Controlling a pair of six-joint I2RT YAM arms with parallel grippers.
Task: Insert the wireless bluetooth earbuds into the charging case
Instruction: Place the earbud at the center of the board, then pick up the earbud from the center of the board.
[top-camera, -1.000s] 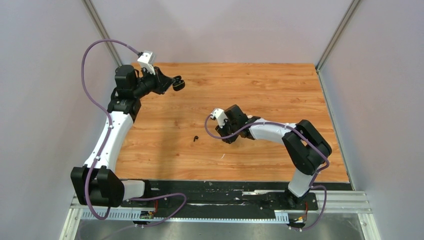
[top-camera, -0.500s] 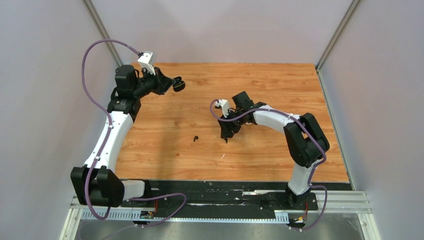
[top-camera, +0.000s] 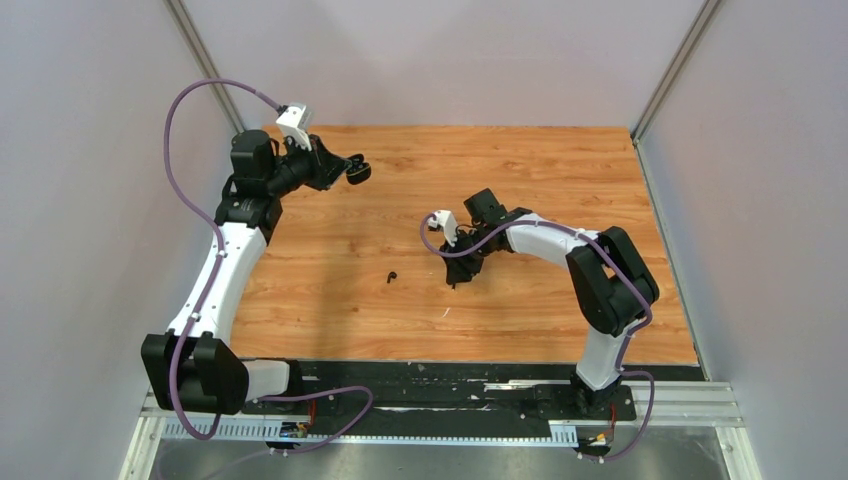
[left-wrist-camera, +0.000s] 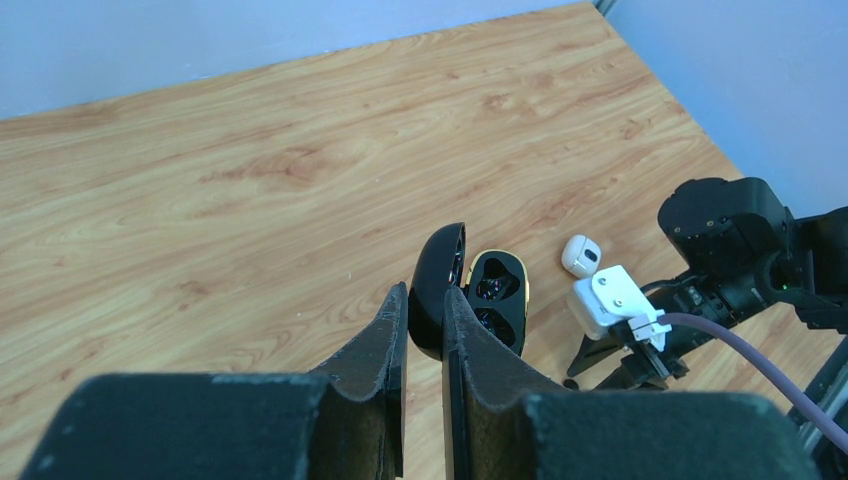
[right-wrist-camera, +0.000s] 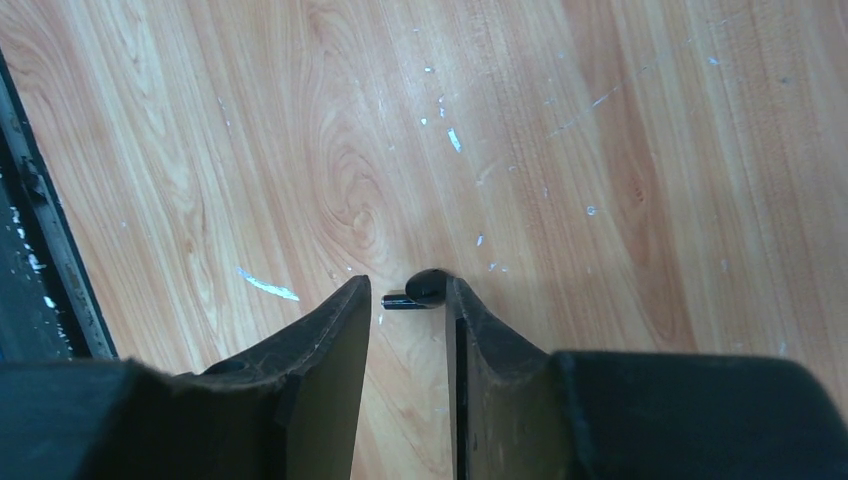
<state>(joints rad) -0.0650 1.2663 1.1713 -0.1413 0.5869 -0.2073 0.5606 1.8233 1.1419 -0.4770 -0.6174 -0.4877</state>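
My left gripper (left-wrist-camera: 425, 292) is shut on the raised lid of an open black charging case (left-wrist-camera: 497, 295) with a gold rim, held above the far left of the table; its two sockets look empty. The gripper (top-camera: 343, 170) and the case (top-camera: 358, 172) also show in the top view. My right gripper (right-wrist-camera: 408, 292) is open and points down at the table with a black earbud (right-wrist-camera: 425, 289) between its fingertips, the bud against the right finger. A second black earbud (top-camera: 391, 277) lies on the wood to the left of the right gripper (top-camera: 455, 279). No white earbud shows for certain.
A small white rounded piece (left-wrist-camera: 581, 255) lies on the table beside the right arm; I cannot tell what it is. White scuffs and flecks mark the wood (right-wrist-camera: 265, 286). The black front rail (right-wrist-camera: 40, 230) runs along the near table edge.
My right gripper has turned a little and has risen slightly over the black earbud. The left arm and the case have not moved.
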